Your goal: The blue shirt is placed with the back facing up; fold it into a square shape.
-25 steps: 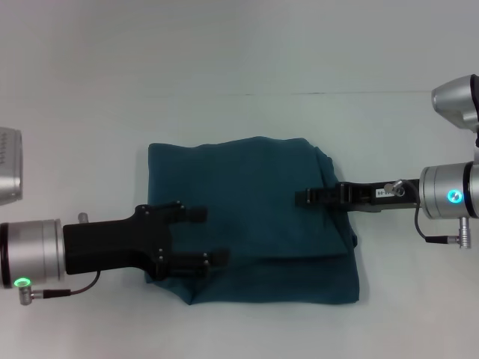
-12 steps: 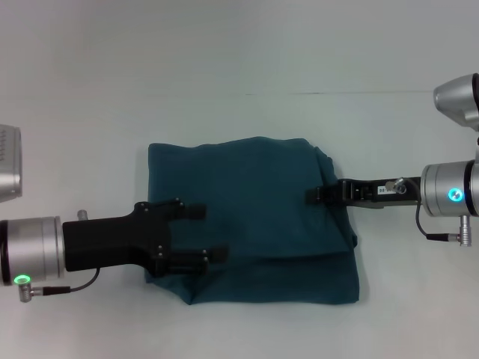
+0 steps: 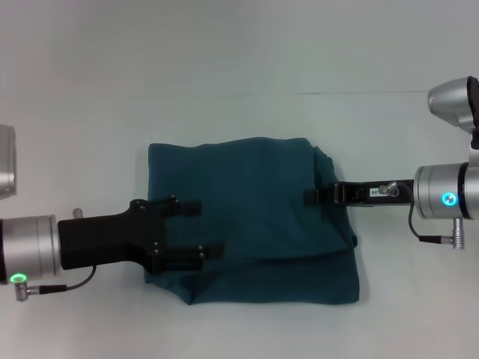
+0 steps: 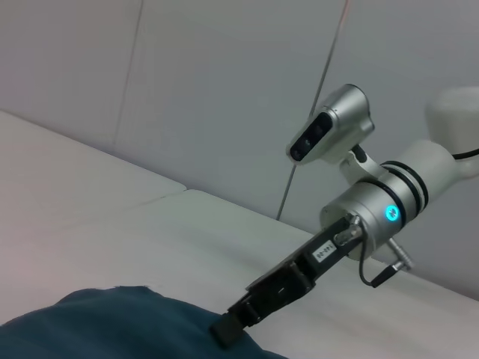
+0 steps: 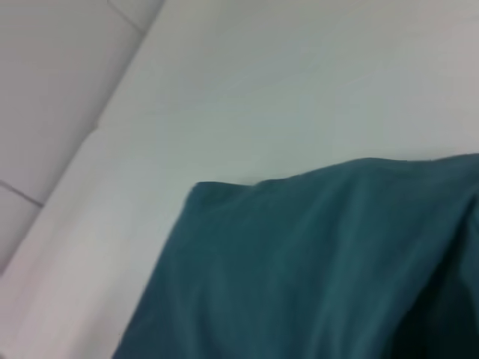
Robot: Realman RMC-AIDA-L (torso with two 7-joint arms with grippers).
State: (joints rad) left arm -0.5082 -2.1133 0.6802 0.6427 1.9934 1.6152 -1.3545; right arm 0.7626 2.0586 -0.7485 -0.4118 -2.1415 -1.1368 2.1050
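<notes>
The blue shirt [image 3: 254,217] lies on the white table folded into a rough square, plain side up, with a thicker fold along its near edge. My left gripper [image 3: 207,227] hovers over the shirt's left part, open, with nothing between its fingers. From the right, my right gripper [image 3: 310,197] reaches in. It is shut and its tip rests at the shirt's right edge; the left wrist view shows that right gripper [image 4: 228,329] tip down on the blue shirt [image 4: 112,329]. The right wrist view shows only the blue shirt [image 5: 322,269], bare table and part of the grey wall.
The white table [image 3: 239,60] spreads around the shirt on all sides, with a seam line [image 3: 337,93] across its far part. A grey wall [image 4: 187,90] stands behind the table. Part of the robot's silver arm housing [image 3: 6,161] shows at the far left.
My right gripper has stayed near the shirt's right edge. My left gripper has slid slightly to the left. The shirt has not moved.
</notes>
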